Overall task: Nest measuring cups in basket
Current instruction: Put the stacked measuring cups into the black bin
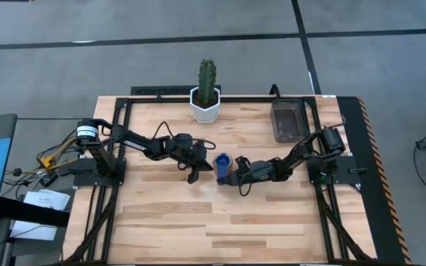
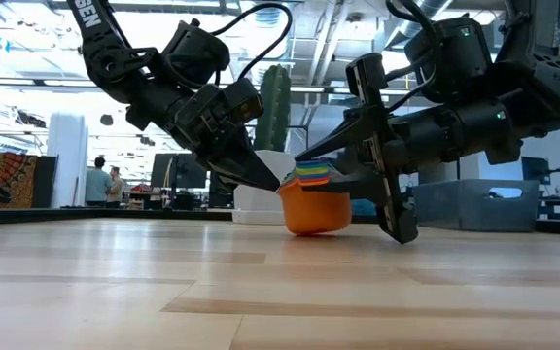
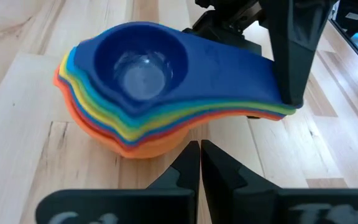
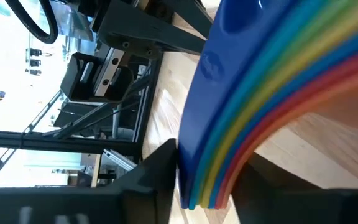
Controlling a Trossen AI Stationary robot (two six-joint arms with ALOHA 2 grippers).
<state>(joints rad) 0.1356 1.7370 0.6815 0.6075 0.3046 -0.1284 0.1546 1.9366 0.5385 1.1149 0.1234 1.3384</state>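
Note:
The measuring cups (image 1: 222,162) sit nested in one stack, dark blue on top and orange outermost, in the middle of the table (image 1: 198,222). In the low view the stack (image 2: 314,199) rests on its orange bottom. My right gripper (image 1: 237,172) is closing on the stacked handles. My left gripper (image 1: 198,171) is shut, its tips (image 3: 199,149) at the orange cup's wall on the stack's left side. The dark grey basket (image 1: 290,120) stands apart near the table's far right corner. My left gripper has its shut fingertips (image 2: 275,182) right at the orange cup's rim, slanting down from the table's left; I cannot tell whether they touch it. My right gripper is closing on the stacked handles near their free end (image 4: 207,186), all layers between its two fingers. One finger (image 3: 291,62) lies on the dark blue top handle, the other under the orange one. It comes level from the table's right. The stack's orange bottom (image 2: 314,226) stays on the table.
A white hexagonal pot with a cactus (image 1: 206,100) stands at the far edge, behind the stack. Black frame rails run along both sides of the table. Bare wood lies toward the near edge. People stand far off in the room (image 2: 100,180).

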